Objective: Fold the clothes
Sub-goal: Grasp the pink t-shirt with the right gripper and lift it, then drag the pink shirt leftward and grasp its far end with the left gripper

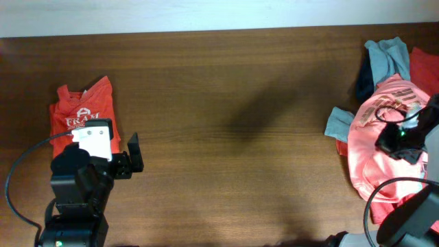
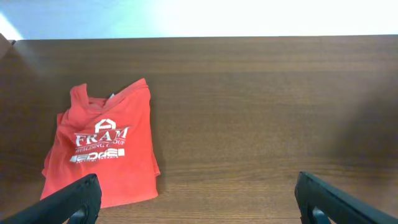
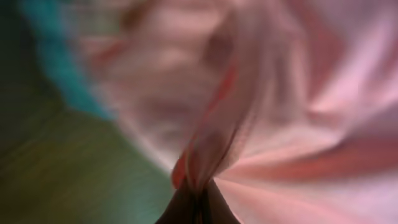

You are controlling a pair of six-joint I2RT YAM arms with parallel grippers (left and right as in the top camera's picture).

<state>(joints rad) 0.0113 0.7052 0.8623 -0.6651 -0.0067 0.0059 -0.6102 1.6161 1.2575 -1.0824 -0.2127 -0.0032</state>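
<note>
1. The red-orange T-shirt (image 2: 102, 149) lies folded into a rough rectangle, neck end away from the arm, at the left end of the table (image 1: 226, 103). White print on it reads "FRAM" under a small house-shaped logo. There are two finer lines below that I can't read for certain.
2. The salmon-pink T-shirt (image 1: 374, 147) is heaped, crumpled, at the table's right edge. Its bronze striped lettering is creased and partly under the right arm, so it isn't legible.
3. Behind that heap lie a grey-teal shirt (image 1: 387, 55), a navy shirt (image 1: 365, 79) and a red shirt (image 1: 425, 65), bunched together. The red one is cut off by the frame edge.
4. The right wrist view is badly blurred, just pink folds with a teal smear at the left. The right gripper (image 3: 198, 202) has its dark tips pressed together on a ridge of the pink cloth.
5. The left gripper (image 2: 198, 180) hangs just beside the folded shirt's near edge, with its fingers spread wide and nothing between them.
</note>
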